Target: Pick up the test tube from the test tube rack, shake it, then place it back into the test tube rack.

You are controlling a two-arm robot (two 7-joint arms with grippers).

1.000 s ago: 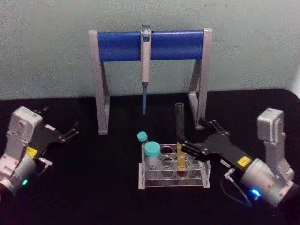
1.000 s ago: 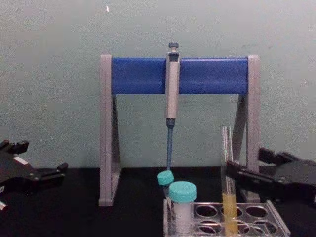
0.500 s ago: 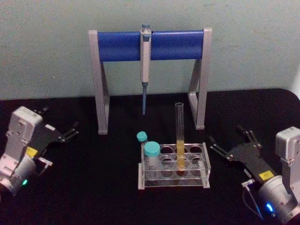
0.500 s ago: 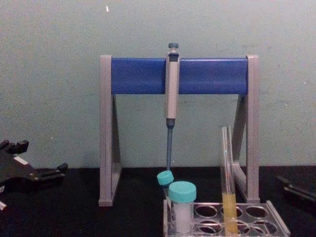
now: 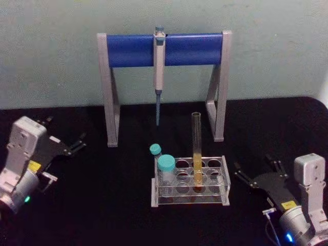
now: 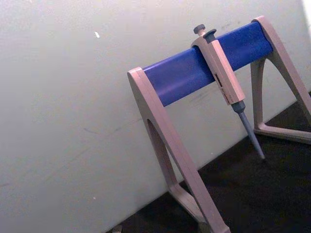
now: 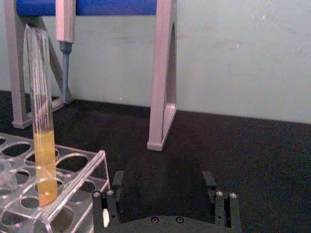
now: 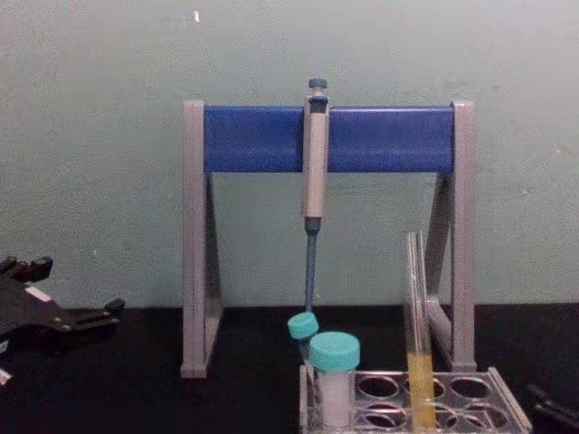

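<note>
Two open fingers on the right gripper (image 5: pixel 256 178) sit empty, just right of the test tube rack (image 5: pixel 224 180); the test tube (image 5: pixel 197 146) stands inside, so retreat without clipping it.

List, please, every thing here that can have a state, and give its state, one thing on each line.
test tube: upright in the rack, uncapped, yellow liquid in its lower part
test tube rack: flat on the table, most holes empty
teal-capped tubes: capped, standing in the rack
pipette: hanging on the stand
left pincer: open, holding nothing
right pincer: open, holding nothing, apart from the rack
</note>
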